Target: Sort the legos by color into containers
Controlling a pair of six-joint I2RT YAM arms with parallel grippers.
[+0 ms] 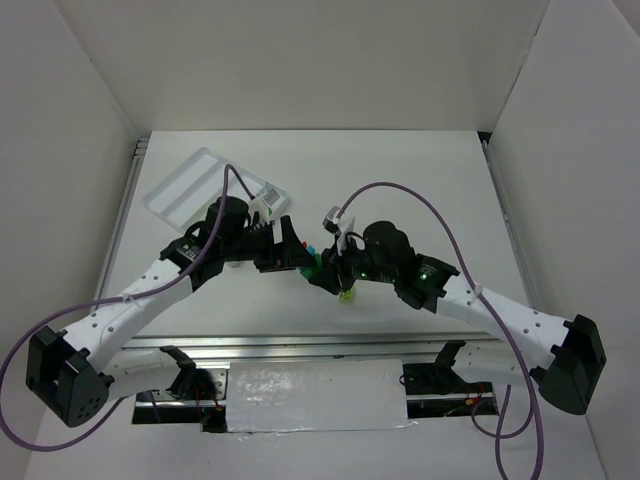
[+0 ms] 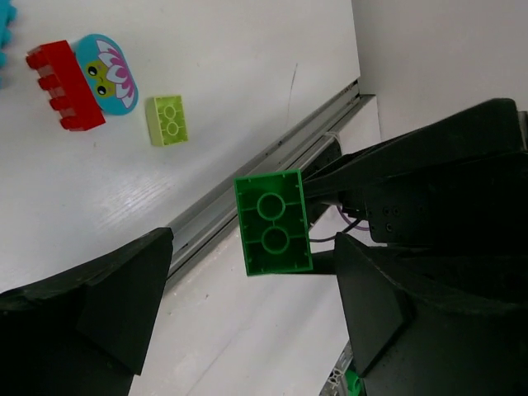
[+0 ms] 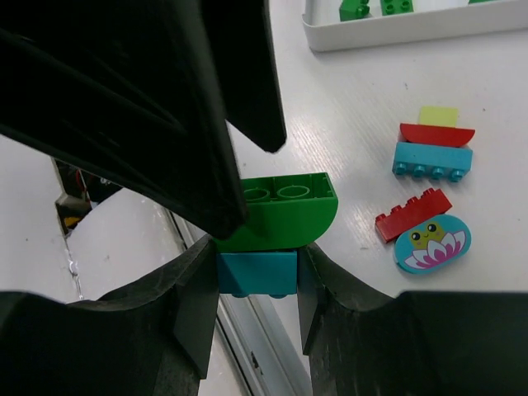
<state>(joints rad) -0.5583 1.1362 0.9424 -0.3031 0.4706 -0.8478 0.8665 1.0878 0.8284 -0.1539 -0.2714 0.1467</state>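
Note:
My right gripper is shut on a teal brick with a green round-topped brick stuck on top of it, held above the table. My left gripper is open. Its fingers stand on either side of that green brick with gaps on both sides. In the top view the two grippers meet at the table's middle, the left one facing the right one. The white tray holds green bricks and lies at the far left in the top view.
On the table lie a red brick, a teal oval frog piece, a yellow-red-teal stack and a lime brick. A metal rail runs along the table's near edge.

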